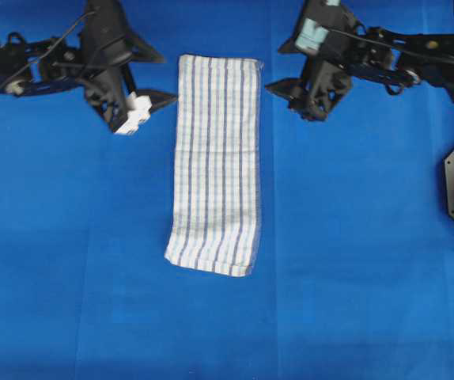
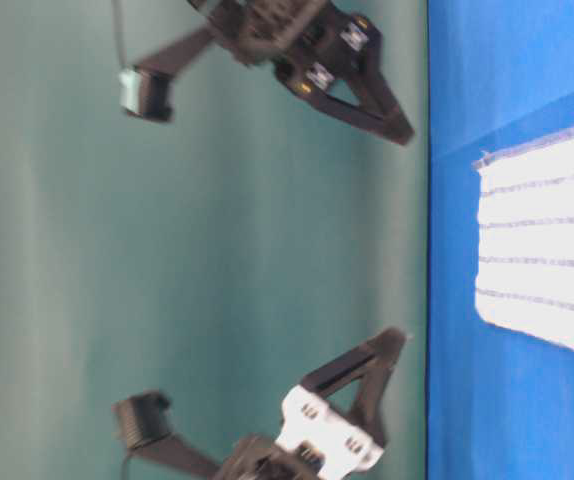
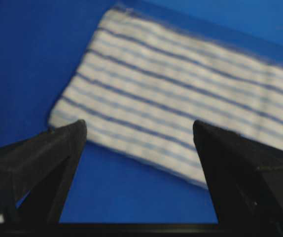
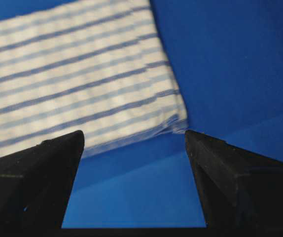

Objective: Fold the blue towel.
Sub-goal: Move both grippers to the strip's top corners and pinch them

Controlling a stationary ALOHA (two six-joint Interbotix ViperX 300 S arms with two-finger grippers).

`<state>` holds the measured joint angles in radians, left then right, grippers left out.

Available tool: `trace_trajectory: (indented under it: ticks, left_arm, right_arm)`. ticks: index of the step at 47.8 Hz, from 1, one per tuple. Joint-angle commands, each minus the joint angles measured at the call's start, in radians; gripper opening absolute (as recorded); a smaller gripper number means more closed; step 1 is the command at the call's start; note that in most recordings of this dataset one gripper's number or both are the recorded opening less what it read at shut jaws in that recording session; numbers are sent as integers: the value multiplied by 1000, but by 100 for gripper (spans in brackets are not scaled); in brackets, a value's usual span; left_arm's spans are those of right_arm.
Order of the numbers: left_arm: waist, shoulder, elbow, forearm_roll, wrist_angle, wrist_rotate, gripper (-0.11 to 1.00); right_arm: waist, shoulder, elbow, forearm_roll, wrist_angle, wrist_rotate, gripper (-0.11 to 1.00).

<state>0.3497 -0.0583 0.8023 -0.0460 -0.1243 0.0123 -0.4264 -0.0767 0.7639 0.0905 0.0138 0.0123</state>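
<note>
Here, blue-striped white towel (image 1: 215, 162) flat on table covering (image 1: 353, 261)

Item count: one blue-striped white towel (image 1: 215, 162), folded into a long strip; one blue tabletop (image 1: 353, 237) covering; two robot arms, comprising one left gripper (image 1: 152, 79) and one right gripper (image 1: 278, 71), each with two fingers (image 3: 43, 158).

Table-level view: we see only one end of the blue-striped white towel (image 2: 552, 250), the rest cut by the right edge, and both arms smeared with blur. In the left wrist view its stripes are soft and its far end leaves frame. In the overhead, the right arm (image 1: 417, 55) runs off the right edge.
</note>
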Motion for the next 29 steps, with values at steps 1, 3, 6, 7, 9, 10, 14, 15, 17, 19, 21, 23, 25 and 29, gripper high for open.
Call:
trace_trajectory:
  ticks: [1,3,6,7,9,10,14,15,17,19,21,23,25,29]
  left_arm:
    - [38,46,-34,3,-43,3,84]
    - [52,69,-38,2,-61,3,84]
    - [72,112,-43,2,-104,3,84]
    - [77,123,-43,3,-117,3,84]
    - [86,146,-46,2,-143,3,84]
    - [91,156,-46,2,-156,3,84]
    - [106,209,-52,2,-202,3,84]
    - [107,218,-55,2,-209,3,84]
    - [112,238,-60,0,-219,3,84]
    - [115,255,-64,0,-224,3,84]
    - [117,272,-72,-2,-232,3,84]
    - [117,285,-78,-2,-233,3,84]
    - [117,295,-83,-5,-233,3,84]
    - [117,316,-92,-5,-233,2,84]
  right_arm:
    - [-20,41,-37,3,-55,2,86]
    - [-26,63,-43,3,-75,2,85]
    - [-34,94,-52,5,-101,2,85]
    - [-35,103,-55,6,-107,2,85]
    - [-40,124,-63,9,-121,2,85]
    - [-41,133,-66,9,-126,2,85]
    - [-48,166,-74,15,-147,2,85]
    - [-48,173,-75,15,-155,2,85]
    - [-49,190,-75,17,-175,2,85]
    - [-51,204,-75,18,-192,2,85]
    - [-51,216,-74,23,-206,2,85]
    - [-51,227,-75,29,-218,2,85]
    - [-51,242,-75,38,-224,2,85]
    - [-51,267,-72,52,-232,2,85]
